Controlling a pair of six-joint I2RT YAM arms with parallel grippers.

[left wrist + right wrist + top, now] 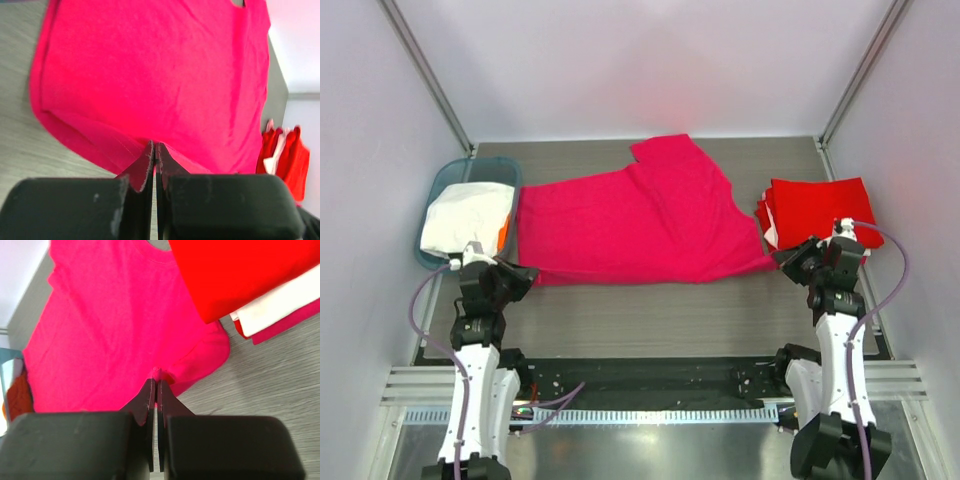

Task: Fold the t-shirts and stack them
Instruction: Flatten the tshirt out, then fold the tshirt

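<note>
Your left gripper (523, 273) and right gripper (783, 262) each pinched shut on a near corner of the magenta t-shirt (640, 225), spread on the table (650, 318) beside the folded stack (817, 208), likely to lift that edge for folding.

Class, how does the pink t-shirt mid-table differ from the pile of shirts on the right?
The pink t-shirt lies opened out; the pile is folded. The pink t-shirt is one garment; the pile layers red, white and pink. The left end effector and right end effector pinch the pink t-shirt; neither grips the pile. Both rest on the table.
</note>
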